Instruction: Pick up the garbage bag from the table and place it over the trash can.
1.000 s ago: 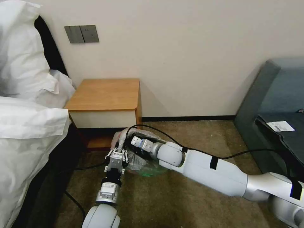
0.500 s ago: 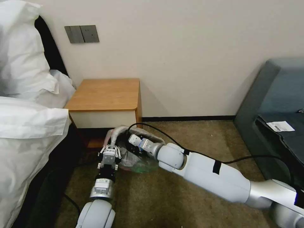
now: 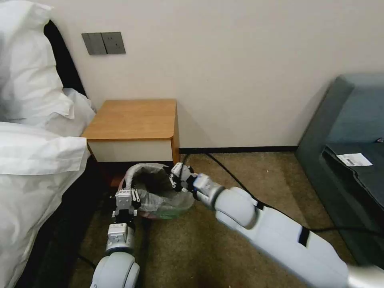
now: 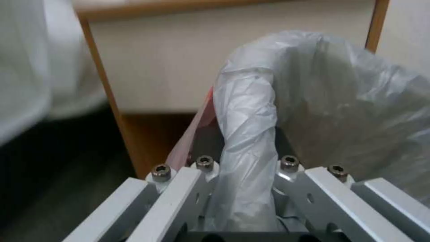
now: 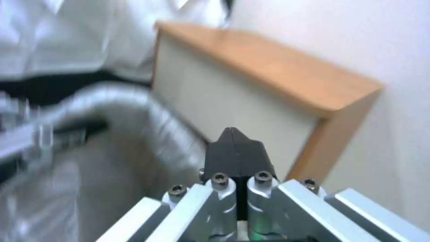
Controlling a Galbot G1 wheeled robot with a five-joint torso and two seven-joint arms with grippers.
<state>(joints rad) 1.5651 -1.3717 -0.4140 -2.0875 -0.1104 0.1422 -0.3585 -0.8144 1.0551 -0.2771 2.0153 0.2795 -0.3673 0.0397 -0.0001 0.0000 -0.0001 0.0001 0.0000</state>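
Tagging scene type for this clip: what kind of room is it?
Most likely a hotel room or bedroom: white pillows on a bed at the left, a wooden nightstand against the wall, carpet, and a grey sofa at the right. A bagged trash can is held off the floor.

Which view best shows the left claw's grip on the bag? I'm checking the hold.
The left wrist view: the garbage bag runs bunched between the left claw fingers. The head view shows it small; the right wrist view blurs it.
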